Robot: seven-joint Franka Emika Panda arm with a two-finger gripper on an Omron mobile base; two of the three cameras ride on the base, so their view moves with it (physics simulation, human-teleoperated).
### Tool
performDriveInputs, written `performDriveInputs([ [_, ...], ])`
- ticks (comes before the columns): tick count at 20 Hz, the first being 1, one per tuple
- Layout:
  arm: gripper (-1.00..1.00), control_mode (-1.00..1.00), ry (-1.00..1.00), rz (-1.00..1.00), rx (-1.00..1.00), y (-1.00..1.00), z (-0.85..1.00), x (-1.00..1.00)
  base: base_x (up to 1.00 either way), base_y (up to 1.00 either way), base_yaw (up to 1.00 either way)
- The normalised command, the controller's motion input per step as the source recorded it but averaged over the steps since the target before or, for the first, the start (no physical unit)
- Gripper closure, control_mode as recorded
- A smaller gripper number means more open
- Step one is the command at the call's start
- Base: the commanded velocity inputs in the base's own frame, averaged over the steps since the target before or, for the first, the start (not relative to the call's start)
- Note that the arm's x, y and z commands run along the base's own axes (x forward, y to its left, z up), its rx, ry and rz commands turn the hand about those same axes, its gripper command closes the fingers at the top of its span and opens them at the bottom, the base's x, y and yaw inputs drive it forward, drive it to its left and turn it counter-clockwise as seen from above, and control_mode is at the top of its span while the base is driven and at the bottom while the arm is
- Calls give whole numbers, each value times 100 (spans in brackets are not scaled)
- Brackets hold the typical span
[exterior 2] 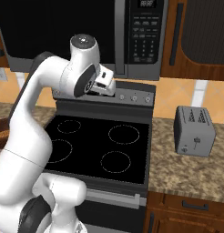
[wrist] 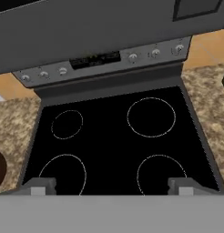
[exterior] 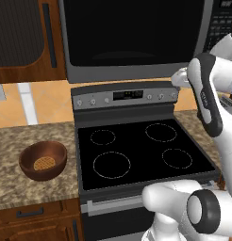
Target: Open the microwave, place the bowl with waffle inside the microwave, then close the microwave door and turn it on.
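The white arm rises from its base, bends at a dark-jointed elbow and reaches forward with the wrist raised. The gripper points forward and down, jaws spread wide and holding nothing, the two fingertips standing well apart

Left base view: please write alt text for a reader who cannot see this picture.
A closed microwave hangs above a black stove with four burner rings. On the granite counter to the stove's left sits a wooden bowl holding a waffle. The white robot arm rises at the right.
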Motion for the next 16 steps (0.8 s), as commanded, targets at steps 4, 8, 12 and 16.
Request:
performDriveInputs([
  [4, -100, -100, -18, -11, 4, -81, 75, -10, 0, 0, 0],
  [8, -100, -100, -16, -5, 5, -34, 84, 0, 0, 0, 0],
  [12, -100, -100, -17, -7, 0, 3, 66, 2, 0, 0, 0],
  [16, -100, -100, -18, -8, -4, 0, 41, 8, 0, 0, 0],
])
